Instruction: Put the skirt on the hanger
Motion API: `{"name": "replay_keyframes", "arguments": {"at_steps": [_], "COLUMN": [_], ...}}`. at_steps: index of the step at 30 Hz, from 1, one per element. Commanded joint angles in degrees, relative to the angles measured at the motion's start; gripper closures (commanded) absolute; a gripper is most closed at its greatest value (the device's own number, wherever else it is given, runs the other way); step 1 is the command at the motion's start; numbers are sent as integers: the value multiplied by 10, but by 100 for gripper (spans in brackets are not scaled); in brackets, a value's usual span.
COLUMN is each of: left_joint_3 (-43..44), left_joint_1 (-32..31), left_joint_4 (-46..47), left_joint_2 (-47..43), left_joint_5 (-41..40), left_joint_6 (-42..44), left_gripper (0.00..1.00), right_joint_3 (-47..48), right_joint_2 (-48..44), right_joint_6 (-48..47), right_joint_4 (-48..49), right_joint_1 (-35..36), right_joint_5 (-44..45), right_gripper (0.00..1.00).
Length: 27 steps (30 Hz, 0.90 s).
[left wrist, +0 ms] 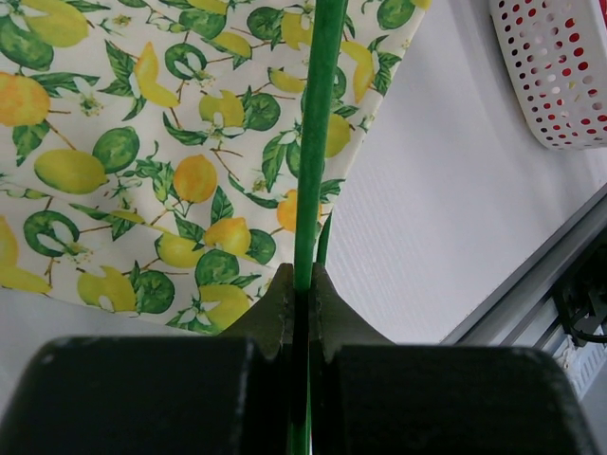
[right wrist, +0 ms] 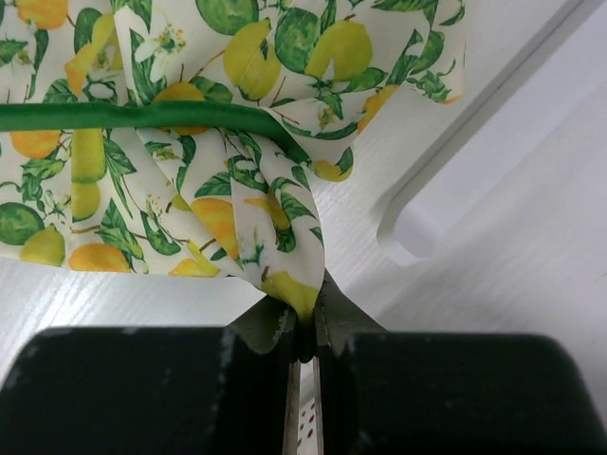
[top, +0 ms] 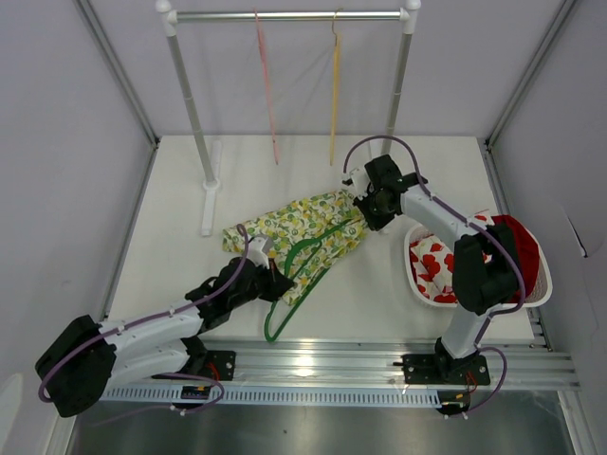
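The skirt [top: 294, 223], white with a lemon and lime print, lies spread on the table's middle. The green hanger [top: 299, 275] lies partly over and partly inside it, one shoulder corner toward the front. My left gripper [top: 277, 282] is shut on the hanger's green bar [left wrist: 313, 171], which runs up across the skirt [left wrist: 142, 152]. My right gripper [top: 365, 213] is shut on a bunched edge of the skirt [right wrist: 285, 284] at its right end, lifting it slightly; the hanger's bar [right wrist: 123, 116] runs under the fabric [right wrist: 171, 57] there.
A white basket [top: 417, 275] with red-and-white clothes stands at the right, its wall also in the left wrist view [left wrist: 560, 76]. A clothes rail [top: 285, 15] with a pink hanger [top: 266, 85] and a yellow hanger [top: 334, 95] stands at the back; its foot [top: 210, 194] is left of the skirt.
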Motion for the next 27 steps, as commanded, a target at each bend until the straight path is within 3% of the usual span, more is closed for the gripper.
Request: {"name": "replay_keyframes", "arguments": {"at_steps": [1,14,17,21,27], "left_joint_3": [3,-10,-10,-3,12], "left_joint_1": [8,11,11,11,11], "left_joint_4": [-25,-4,8,17,30], "left_joint_2": [14,43,52,71,102], "left_joint_5": [-22,-18,-8,11,17], "left_joint_6": [13,1,2,6,10], "left_gripper": [100,100,100,100,100], "right_joint_3": [40,88,68,23,-47], "right_joint_2": [-24,27,20,-28,-148], "right_joint_6": [-22,-44,-47,-43,-51], "right_joint_4": [-22,-80,-86,-68,-41], "right_joint_1": [-18,-43,-40,-28,31], "right_joint_5": [32,24,11,10,-57], "right_gripper": [91,85,76,50,43]}}
